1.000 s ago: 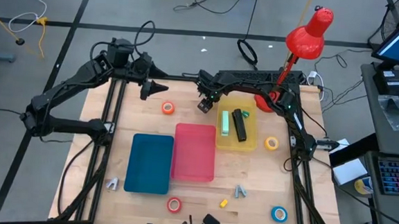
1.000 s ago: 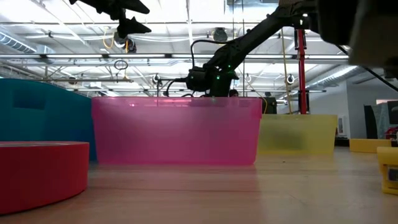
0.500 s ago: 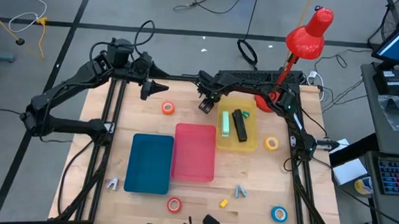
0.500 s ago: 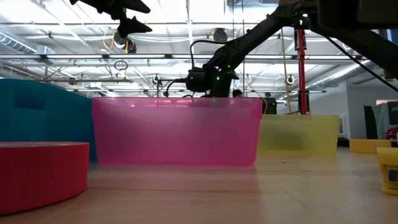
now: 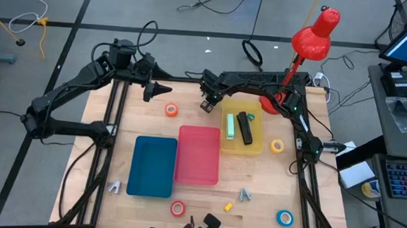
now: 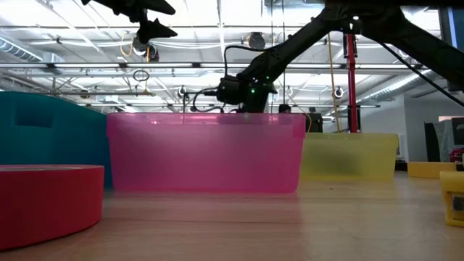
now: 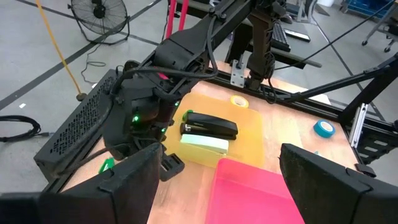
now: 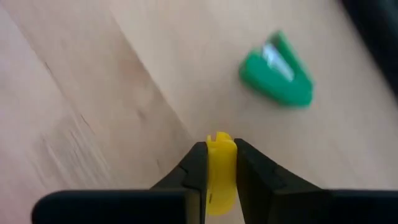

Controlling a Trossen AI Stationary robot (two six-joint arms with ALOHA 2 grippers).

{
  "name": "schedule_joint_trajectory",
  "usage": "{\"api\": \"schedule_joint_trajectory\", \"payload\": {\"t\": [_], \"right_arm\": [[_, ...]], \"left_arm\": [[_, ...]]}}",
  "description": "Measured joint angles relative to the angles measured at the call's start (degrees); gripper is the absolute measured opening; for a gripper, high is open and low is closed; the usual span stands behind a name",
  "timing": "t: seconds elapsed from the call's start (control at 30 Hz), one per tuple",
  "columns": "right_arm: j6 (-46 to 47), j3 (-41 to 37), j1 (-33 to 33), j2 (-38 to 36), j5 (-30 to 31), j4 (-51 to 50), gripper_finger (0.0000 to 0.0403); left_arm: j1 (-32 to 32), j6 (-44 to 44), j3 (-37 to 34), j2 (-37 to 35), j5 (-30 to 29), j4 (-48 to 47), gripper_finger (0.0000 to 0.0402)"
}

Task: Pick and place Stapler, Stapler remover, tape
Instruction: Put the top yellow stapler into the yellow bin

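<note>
1. Between your right gripper's [image 8: 220,163] fingers sat a small yellow staple remover [image 8: 219,168], pinched tight above the bare wood, with a green staple remover [image 8: 277,73] lying loose on the table just beyond it.
2. That gripper hovered near the far edge, just beside the yellow bin's [image 5: 255,145] far left corner and short of the pink bin [image 5: 198,155].
3. You already had a pale green stapler [image 5: 228,125] and a black stapler [image 5: 244,126] lying side by side in the yellow bin.
4. Pink and blue bins [image 5: 152,166] showed nothing inside from above.
5. Four tape rolls waited on the table: orange [image 5: 171,110], yellow [image 5: 277,146], red-orange [image 5: 177,208], blue [image 5: 284,218].
6. More small removers lay near the front edge, so I'd judge you well under halfway.
7. Your left gripper [image 5: 164,90] hung wide open above the far left of the table, holding nothing.
</note>
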Motion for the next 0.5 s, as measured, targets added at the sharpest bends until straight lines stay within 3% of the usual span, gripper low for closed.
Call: {"api": "schedule_joint_trajectory", "payload": {"t": [0.2, 0.5], "right_arm": [[0.1, 0.0, 0.5, -6.4, 1.6, 2.6, 0.0045], [6.7, 0.1, 3.9, -17.7, 4.9, -21.8, 0.0045]], "left_arm": [[0.0, -0.7, 0.0, 0.0, 0.0, 0.0, 0.0324], [-0.2, -1.2, 0.0, 0.0, 0.0, 0.0, 0.0324]]}}
